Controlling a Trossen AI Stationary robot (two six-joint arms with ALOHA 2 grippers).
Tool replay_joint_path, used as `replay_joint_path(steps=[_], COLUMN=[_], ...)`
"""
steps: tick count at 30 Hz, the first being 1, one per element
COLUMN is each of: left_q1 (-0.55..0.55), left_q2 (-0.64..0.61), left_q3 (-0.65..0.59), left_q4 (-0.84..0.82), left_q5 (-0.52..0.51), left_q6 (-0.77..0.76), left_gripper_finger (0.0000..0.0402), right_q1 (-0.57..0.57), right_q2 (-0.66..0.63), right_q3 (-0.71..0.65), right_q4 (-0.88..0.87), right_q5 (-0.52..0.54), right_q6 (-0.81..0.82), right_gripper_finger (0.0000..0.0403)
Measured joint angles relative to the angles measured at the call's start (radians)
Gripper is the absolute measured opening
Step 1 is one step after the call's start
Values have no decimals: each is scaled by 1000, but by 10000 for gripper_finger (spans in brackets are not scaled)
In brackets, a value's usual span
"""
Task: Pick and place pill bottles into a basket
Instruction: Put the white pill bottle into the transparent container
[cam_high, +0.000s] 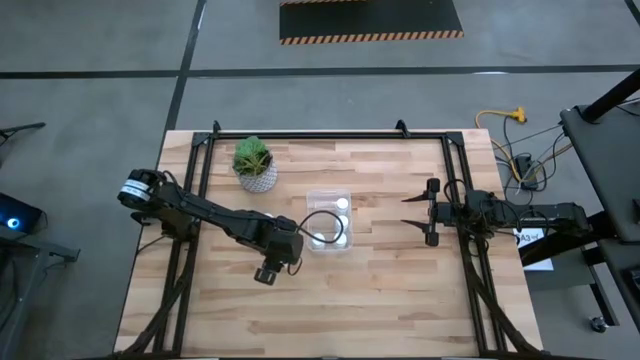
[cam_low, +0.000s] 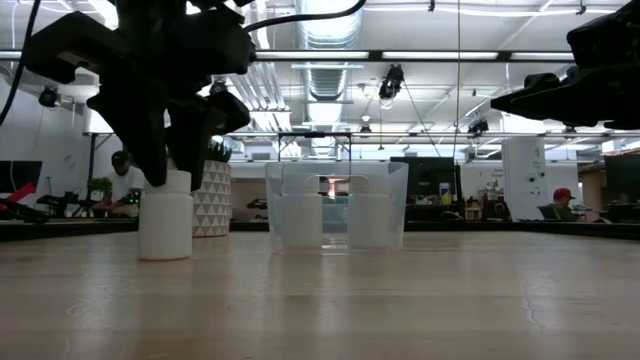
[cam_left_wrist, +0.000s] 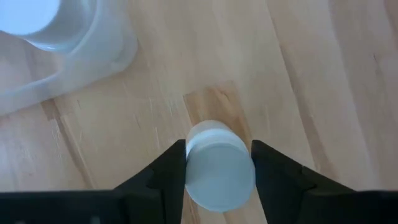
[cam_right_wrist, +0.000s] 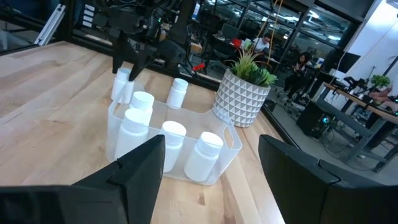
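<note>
A pill bottle (cam_left_wrist: 219, 167) standing on the counter (cam_high: 400, 290) is clamped by the left hand (cam_left_wrist: 217, 163), ready for the basket (cam_high: 328, 222); the right hand (cam_right_wrist: 211, 163) is held wide open, empty.

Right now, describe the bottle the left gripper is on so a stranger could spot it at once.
Start at the clear basket mid-table, near the potted plant. Just outside its wall on the left arm's side, a white pill bottle stands upright on the bare wood. Unlike the bottles inside the basket, it sits between the fingers of the left gripper.
</note>
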Motion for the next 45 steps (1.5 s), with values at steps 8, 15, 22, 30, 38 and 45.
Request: replay_joint_path(steps=[8, 15, 22, 30, 38, 45], left_q1=[0, 0, 0, 15, 51, 104], left_q2=[0, 0, 0, 0, -2, -2], left_q3=[0, 14, 71, 178, 289, 353], left_q4=[1, -7, -80, -211, -302, -341], left_q5=[0, 0, 0, -27, -44, -52], left_q6=[-14, -13, -11, -5, 21, 48], left_gripper_finger=[139, 139, 139, 139, 139, 139], right_q1=[0, 0, 0, 0, 0, 0], right_q2=[0, 0, 0, 0, 0, 0], right_q3=[0, 0, 0, 0, 0, 0], right_q4=[0, 0, 0, 0, 0, 0], right_q5=[0, 0, 0, 0, 0, 0], right_q6=[0, 0, 0, 0, 0, 0], right_gripper_finger=[249, 249, 249, 249, 249, 249])
